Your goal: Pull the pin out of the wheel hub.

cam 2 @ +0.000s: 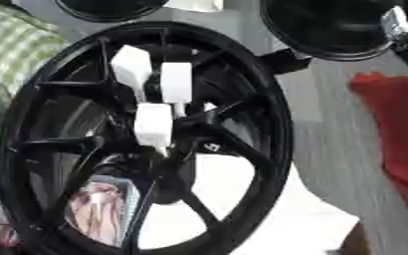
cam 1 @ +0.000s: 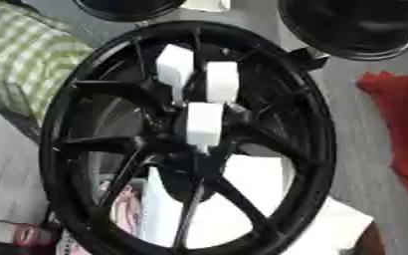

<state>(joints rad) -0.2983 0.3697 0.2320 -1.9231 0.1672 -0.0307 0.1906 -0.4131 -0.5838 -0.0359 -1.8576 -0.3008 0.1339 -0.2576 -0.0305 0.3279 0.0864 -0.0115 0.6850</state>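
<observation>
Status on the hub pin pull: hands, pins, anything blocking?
One hand partly in view at the top right. Black wheel hub fills the frame, three white pins clustered at its centre, none pulled. Nothing blocking the pins.

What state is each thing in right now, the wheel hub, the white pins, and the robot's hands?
Wheel hub: black, lying flat, spokes facing the camera.
White pins: three blocks clustered at the hub's centre, still seated, none pulled out.
Other black wheels: two, partly in view beyond the hub, untouched.
Red cloth: lying to the right of the hub, clear of it.
Robot's hands: one partly in view at the top right.
</observation>
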